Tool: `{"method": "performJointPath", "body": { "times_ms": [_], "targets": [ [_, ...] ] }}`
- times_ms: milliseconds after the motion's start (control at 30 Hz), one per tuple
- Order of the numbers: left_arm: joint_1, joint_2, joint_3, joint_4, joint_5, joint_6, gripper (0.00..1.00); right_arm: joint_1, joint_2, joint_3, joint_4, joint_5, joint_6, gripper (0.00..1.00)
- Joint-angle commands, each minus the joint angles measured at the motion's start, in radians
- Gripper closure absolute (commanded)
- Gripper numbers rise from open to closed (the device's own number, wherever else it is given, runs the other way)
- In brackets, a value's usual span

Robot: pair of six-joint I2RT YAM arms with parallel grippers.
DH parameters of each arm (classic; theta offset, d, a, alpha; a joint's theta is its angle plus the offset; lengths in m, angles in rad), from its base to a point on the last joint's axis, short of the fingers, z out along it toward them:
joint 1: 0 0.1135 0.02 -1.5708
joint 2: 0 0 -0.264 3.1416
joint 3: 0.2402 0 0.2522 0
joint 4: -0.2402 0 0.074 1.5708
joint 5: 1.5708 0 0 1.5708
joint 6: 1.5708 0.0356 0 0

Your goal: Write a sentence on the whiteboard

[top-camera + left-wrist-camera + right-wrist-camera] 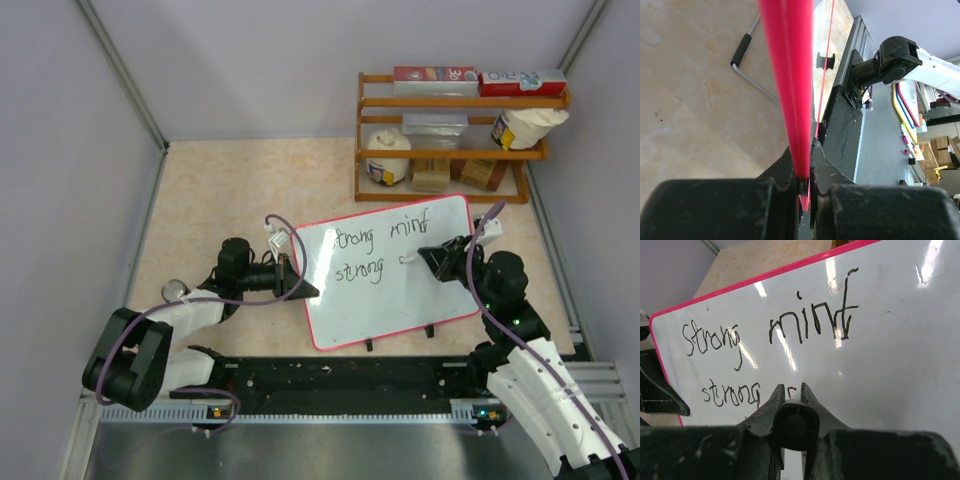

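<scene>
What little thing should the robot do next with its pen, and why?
Probably slide the pen in the right gripper a little rightward to finish the unfinished letter. The whiteboard reads "strong mind" above "strong", with only a small stroke after it, and the left gripper clamps its edge.

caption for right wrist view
The right gripper holds a black marker at the whiteboard, the sentence reading "strong mind strong"

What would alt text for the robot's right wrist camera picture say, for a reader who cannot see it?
Black handwriting on a whiteboard with a red frame reads "strong mind", then "strong" and the start of another letter. At the bottom edge, the right gripper is shut on a black pen aimed at the board.
</scene>
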Motion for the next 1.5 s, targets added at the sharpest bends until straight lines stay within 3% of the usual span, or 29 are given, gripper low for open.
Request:
{"method": "performJointPath", "body": {
  "times_ms": [0,833,1467],
  "targets": [
    [0.012,0.016,-0.001,-0.02,-0.162,0.145,1.0,-0.009,-0.045,-0.015,-0.046,0.07,-0.014,1.0],
    [0.012,0.021,-0.001,-0.02,-0.159,0.143,1.0,-0.009,-0.03,-0.048,0.009,-0.031,0.022,1.0],
    [0.012,0.016,-0.004,-0.019,-0.159,0.143,1.0,-0.009,-0.124,0.028,-0.017,0.11,0.052,1.0]
  ]
}}
